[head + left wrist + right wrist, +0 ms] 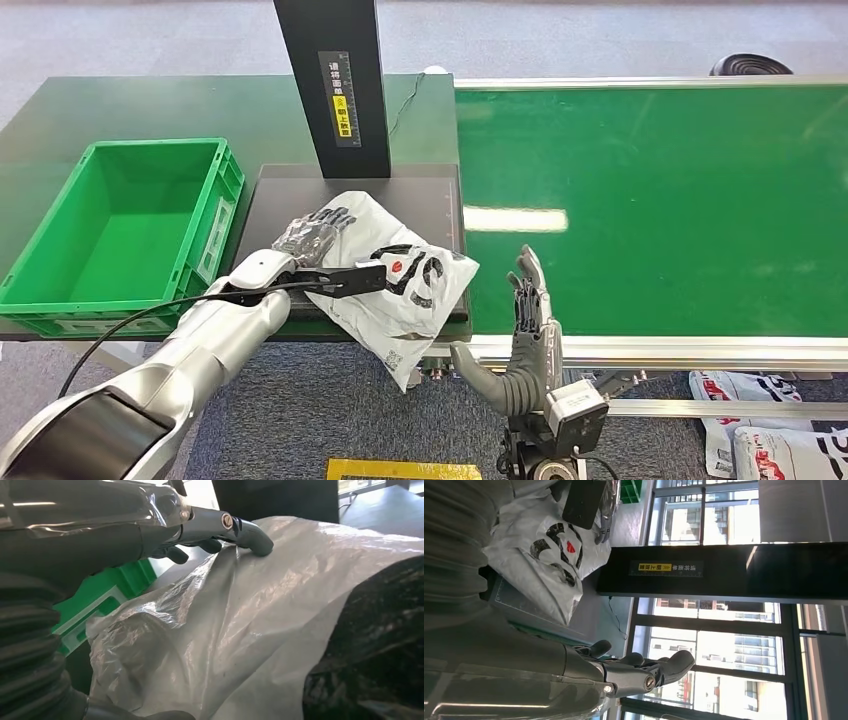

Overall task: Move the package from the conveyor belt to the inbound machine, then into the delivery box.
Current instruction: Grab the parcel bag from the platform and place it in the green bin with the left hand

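One white plastic package [400, 290] lies on the black inbound machine plate [270, 195], its long axis running from 11 o'clock to 5 o'clock, the lower corner hanging past the plate's front edge. The left hand [315, 240] rests on its upper end, fingers pressing the film. The right hand [525, 320] stands upright by the green conveyor belt [650, 200], fingers apart and holding nothing. One green delivery box [125, 235] sits at 9 o'clock, just beside the plate.
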Available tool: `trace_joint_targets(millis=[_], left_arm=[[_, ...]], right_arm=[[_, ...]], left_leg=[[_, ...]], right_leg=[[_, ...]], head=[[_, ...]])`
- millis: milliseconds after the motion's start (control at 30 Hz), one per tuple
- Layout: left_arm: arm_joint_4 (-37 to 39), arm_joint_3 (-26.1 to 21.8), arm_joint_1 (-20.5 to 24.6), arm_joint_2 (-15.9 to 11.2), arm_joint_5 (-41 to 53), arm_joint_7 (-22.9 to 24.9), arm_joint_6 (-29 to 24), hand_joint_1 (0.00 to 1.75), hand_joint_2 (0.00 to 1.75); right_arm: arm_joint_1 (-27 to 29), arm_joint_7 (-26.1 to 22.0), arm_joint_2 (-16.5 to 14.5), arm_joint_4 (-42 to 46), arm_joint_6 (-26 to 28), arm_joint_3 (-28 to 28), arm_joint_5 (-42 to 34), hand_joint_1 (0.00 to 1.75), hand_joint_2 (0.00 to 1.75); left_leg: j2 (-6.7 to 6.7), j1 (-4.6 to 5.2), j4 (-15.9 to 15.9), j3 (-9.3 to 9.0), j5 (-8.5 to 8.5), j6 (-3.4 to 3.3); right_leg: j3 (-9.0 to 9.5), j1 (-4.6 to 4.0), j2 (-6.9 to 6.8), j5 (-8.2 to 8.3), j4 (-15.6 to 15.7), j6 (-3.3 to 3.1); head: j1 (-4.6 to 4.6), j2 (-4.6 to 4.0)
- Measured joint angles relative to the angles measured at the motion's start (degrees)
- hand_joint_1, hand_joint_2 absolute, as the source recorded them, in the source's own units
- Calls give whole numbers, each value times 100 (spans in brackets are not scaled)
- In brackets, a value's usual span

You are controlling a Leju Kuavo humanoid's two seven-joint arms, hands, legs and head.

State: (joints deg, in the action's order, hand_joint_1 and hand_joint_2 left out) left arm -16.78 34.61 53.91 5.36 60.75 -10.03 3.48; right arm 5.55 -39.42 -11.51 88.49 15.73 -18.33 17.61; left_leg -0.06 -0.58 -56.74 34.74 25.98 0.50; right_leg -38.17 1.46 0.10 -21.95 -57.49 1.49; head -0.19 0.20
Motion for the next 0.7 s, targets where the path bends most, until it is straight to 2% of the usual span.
trace_joint_targets(millis=[700], left_arm=[[2,-495,-265,-72,-200,10,-168,1,175]], right_arm=[[-230,11,2,-233,-62,5,-26,0,175]], left_leg=[[0,0,3,-50,13,3]], right_leg=[[58,0,1,-10,0,1]], head=[[0,0]])
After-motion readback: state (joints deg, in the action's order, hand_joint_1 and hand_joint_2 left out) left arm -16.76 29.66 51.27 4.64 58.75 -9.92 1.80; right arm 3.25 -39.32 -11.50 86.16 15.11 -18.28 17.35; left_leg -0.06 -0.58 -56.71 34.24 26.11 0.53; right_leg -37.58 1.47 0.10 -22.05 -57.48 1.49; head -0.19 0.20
